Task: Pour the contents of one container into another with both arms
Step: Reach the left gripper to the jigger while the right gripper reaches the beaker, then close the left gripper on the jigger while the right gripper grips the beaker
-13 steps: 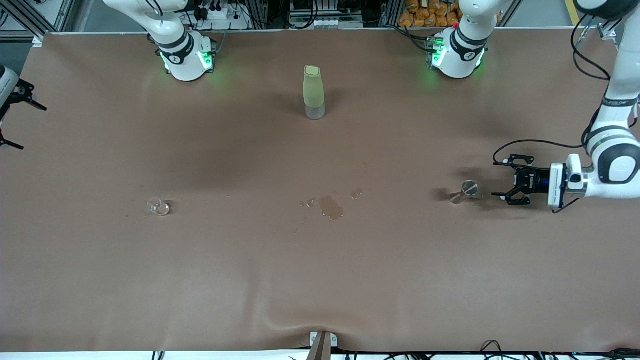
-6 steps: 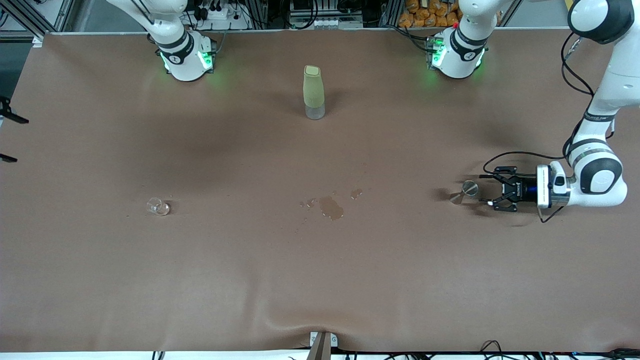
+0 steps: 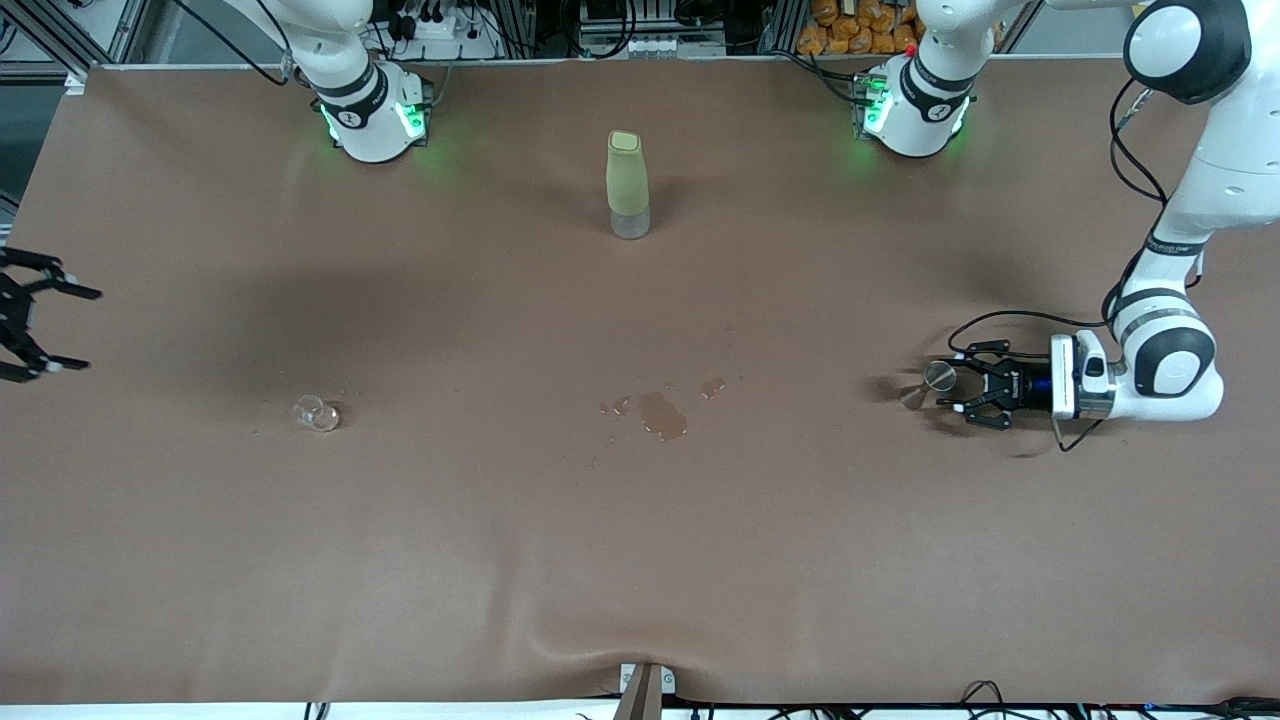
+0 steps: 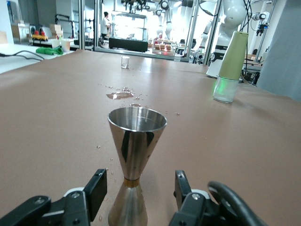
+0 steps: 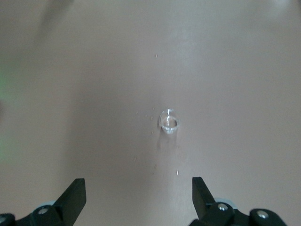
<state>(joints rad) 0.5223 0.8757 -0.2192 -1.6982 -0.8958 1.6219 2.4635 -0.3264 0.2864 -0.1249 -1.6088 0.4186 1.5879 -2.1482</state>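
The steel jigger [image 3: 936,381] stands upright near the left arm's end of the surface [image 3: 640,560], long axis vertical, open cone up. My left gripper [image 3: 958,390] sits low right at it, jaws spread, fingers [image 4: 94,190] either side of the waist and not touching. Over at the right arm's end, my right gripper [image 3: 60,325] hangs near the surface's edge, jaws spread wide, high and well to the side of the small clear glass [image 3: 316,413], which stands mouth up. Between the two containers there's wide bare surface, only a small spill puddle [image 3: 661,413] midway. The green-sleeved bottle [image 3: 628,184] stands upright between the arm bases, well apart from both.
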